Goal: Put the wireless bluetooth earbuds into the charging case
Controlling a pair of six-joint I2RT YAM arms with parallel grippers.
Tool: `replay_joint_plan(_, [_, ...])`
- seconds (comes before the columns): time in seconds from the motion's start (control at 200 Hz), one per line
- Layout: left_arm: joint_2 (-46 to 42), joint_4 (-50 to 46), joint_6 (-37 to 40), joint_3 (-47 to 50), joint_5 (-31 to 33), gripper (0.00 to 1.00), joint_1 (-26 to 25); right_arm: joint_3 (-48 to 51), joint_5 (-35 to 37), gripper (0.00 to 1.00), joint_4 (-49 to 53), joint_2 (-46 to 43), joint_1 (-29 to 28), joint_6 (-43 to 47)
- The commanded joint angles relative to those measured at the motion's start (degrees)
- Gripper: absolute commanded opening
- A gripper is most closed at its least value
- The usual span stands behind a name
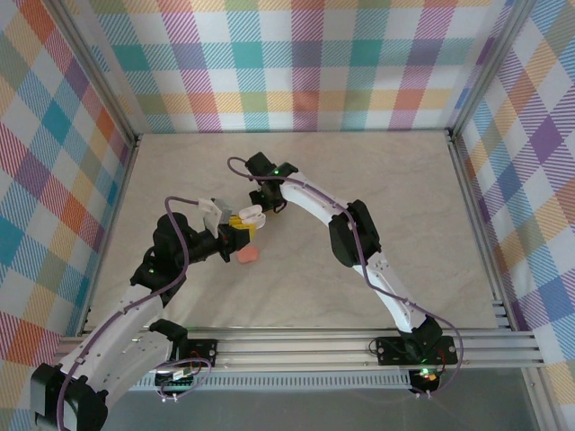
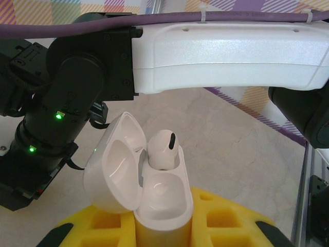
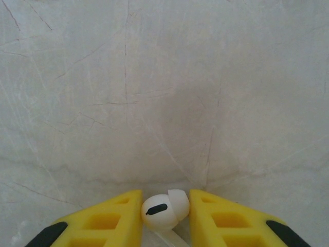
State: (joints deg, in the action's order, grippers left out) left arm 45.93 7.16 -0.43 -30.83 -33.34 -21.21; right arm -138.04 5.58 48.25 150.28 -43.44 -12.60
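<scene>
Holding the open charging case [image 2: 165, 201] clamped, the left gripper [image 2: 163, 226] had a first white earbud [image 2: 163, 148] standing in one socket, while the right gripper [image 3: 165, 215] pinched a second white earbud [image 3: 163, 208], judged not yet inserted.

Pale, marble-veined counter [image 1: 404, 197], bordered by an aluminium rail [image 1: 314, 346] along its near edge, carrying one small salmon-pink item [image 1: 248, 256] that lies left of centre, closer to the near edge than the far edge.
</scene>
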Motion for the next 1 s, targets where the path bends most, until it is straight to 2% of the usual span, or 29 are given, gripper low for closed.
replay_joint_plan(0.0, [-0.8,-0.35,-0.02,-1.07,0.3,0.0,0.65,2.2,0.23,0.28,-0.44,-2.11,-0.07,-0.19])
replay_joint_plan(0.31, [0.38,1.27,-1.2,-1.43,-0.75,0.0,0.65,10.95,0.44,0.27,-3.41,-8.93,1.77,-3.93])
replay_joint_plan(0.61, [3.19,3.87,-3.12,-1.69,-2.32,0.0,0.22,23.53,-1.31,0.27,-8.35,-18.42,4.39,-8.38])
replay_joint_plan(0.995, [9.69,11.76,-2.74,-2.7,0.57,0.0,-5.1,37.74,-1.9,0.28,-14.85,-34.52,6.59,-11.58])
